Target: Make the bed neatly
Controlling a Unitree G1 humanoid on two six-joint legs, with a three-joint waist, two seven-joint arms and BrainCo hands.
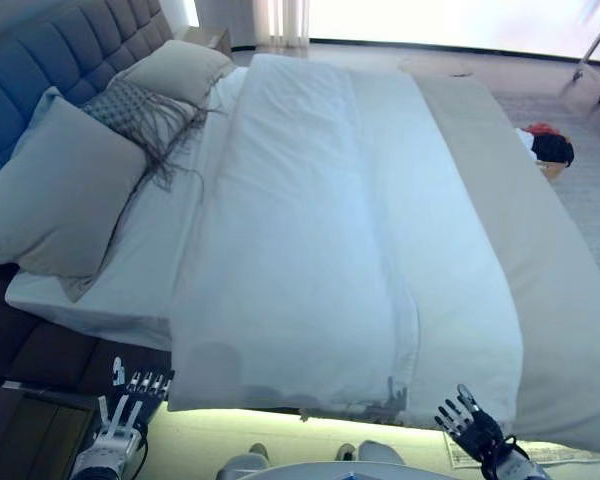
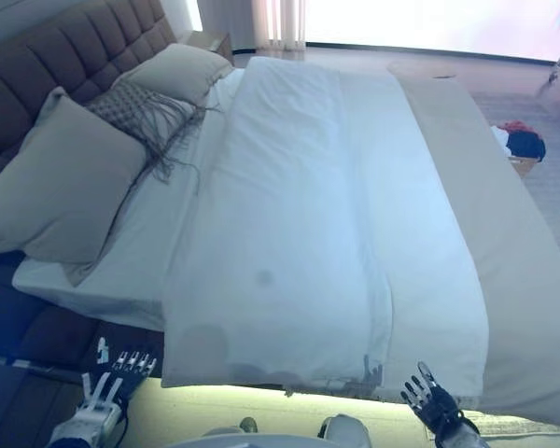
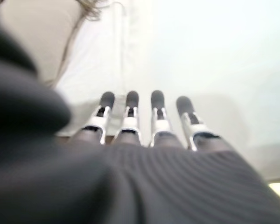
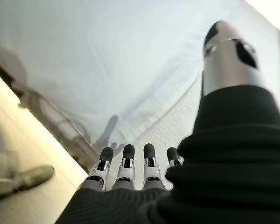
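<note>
White quilted duvet (image 1: 310, 240), folded lengthwise into a long strip, lies down the middle of the bed (image 1: 570, 330), its near hem just beyond both robot hands. The left robot hand (image 1: 130, 398) hangs below the mattress corner with fingers straight and spread, holding nothing; beyond it and to its left sit a large beige square pillow (image 1: 55, 190), a grey fringed cushion (image 1: 130, 110) and a second beige pillow (image 1: 175, 68). The right robot hand (image 1: 470, 425) is likewise splayed and empty, just under the hem. If either hand catches only the top layer, the fold would likely drag askew and bunch; a hard pull could slide it off centre. Far beyond the right hand, a basket (image 1: 550, 165) on the floor holds dark and red items.
</note>
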